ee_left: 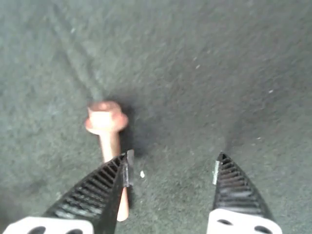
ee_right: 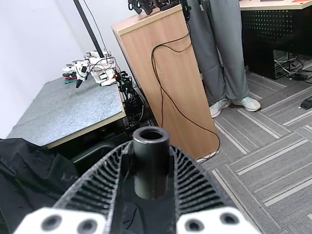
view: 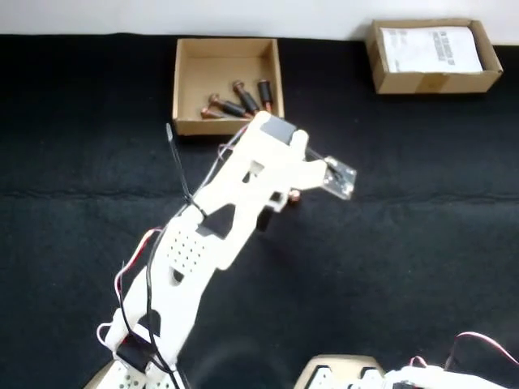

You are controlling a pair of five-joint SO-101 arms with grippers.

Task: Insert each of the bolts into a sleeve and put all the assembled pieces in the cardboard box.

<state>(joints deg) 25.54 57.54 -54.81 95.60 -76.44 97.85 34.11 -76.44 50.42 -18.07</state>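
loose bolt [ee_left: 105, 121]: copper, flat on the black cloth [ee_left: 219, 73] near the table's middle, well apart from the cardboard box; flanged head in plain sight, shank partly hidden under one finger
sleeve [ee_right: 151, 170]: dark tube, upright, open end up, clamped in the right gripper
left gripper [ee_left: 173, 163]: spread wide, nothing held, just above the bolt; one ribbed finger [ee_left: 105, 187] over the shank, the other over bare cloth to the side; contact with the bolt not clear
right gripper [ee_right: 151, 146]: closed around the sleeve, ribbed pads against both its sides
assembled pieces [view: 235, 101]: four bolts in dark sleeves, lying in the near right part of the cardboard box [view: 188, 81]
cardboard box: open, far side of the table, left of centre
left arm [view: 211, 235]: stretched from the near left edge to the middle, ending just near of the box
right arm [view: 442, 378]: raised at the near right edge
second box [view: 430, 81]: far right corner, printed sheet inside
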